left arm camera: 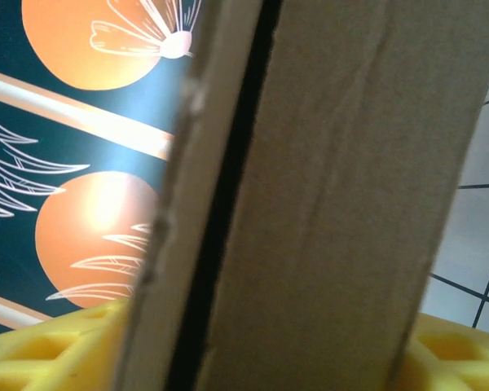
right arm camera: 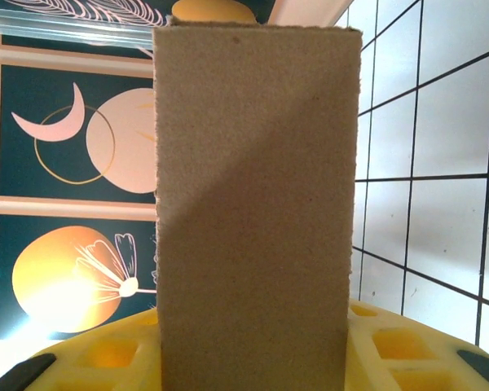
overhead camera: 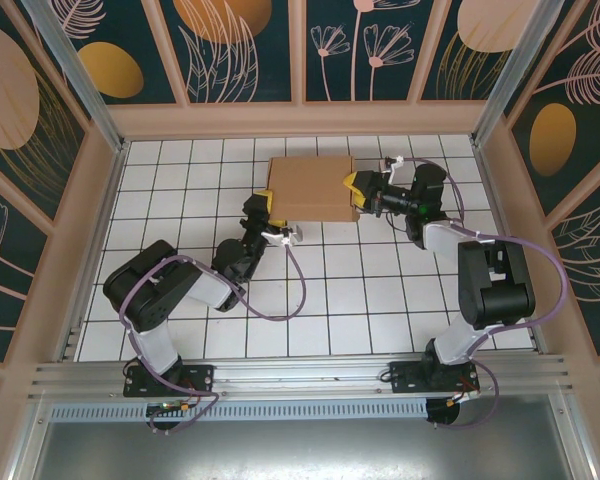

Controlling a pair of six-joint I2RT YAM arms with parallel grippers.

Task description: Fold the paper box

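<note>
Paper box (overhead camera: 310,187) hung in the air above table (overhead camera: 380,300), pinched steady by right gripper (overhead camera: 352,189); left gripper (overhead camera: 263,206) straddled it, grip indeterminate

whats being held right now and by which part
The right gripper holds the paper box by its right edge, cardboard between its jaws. The left gripper straddles the near-left corner; whether it grips cannot be told.
</note>
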